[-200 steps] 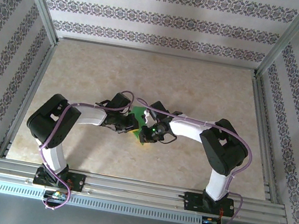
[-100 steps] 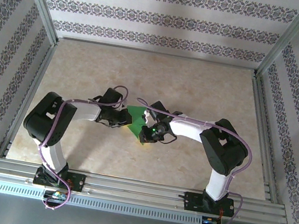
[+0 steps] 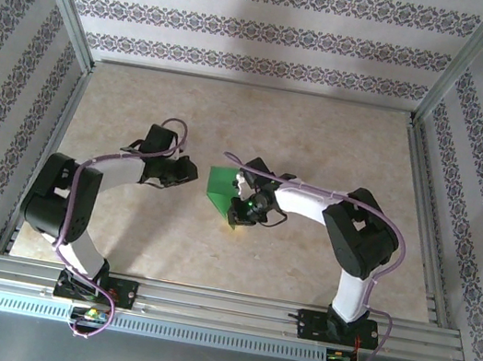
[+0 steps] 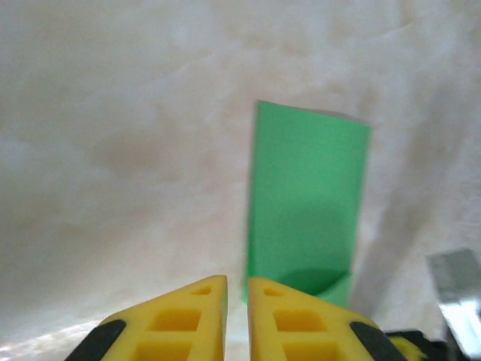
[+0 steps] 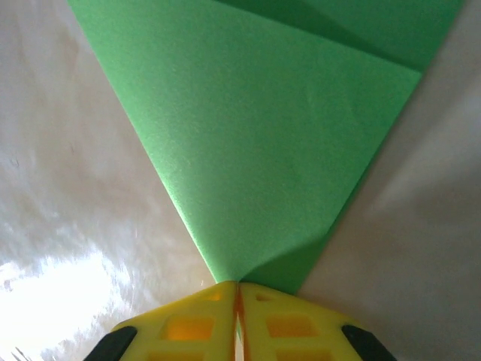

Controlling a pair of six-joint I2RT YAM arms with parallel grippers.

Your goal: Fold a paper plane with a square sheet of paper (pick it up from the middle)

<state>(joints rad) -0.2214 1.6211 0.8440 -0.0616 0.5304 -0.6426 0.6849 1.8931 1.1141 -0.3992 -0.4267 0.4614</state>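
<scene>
While the right gripper (image 5: 238,292) pinches the folded paper (image 5: 255,135), the left gripper (image 4: 237,287) looks nearly closed.

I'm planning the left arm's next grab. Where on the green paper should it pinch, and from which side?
Probably the left edge of the paper, approached from the left, where the left gripper faces it. The right gripper is shut on the pointed tip, so that end is taken; the sheet is thin, so pinch edge-on.

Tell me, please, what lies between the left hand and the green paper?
Nothing but bare tabletop: the top view shows an open gap between the left hand and the folded green paper, whose point the right hand pinches.
</scene>
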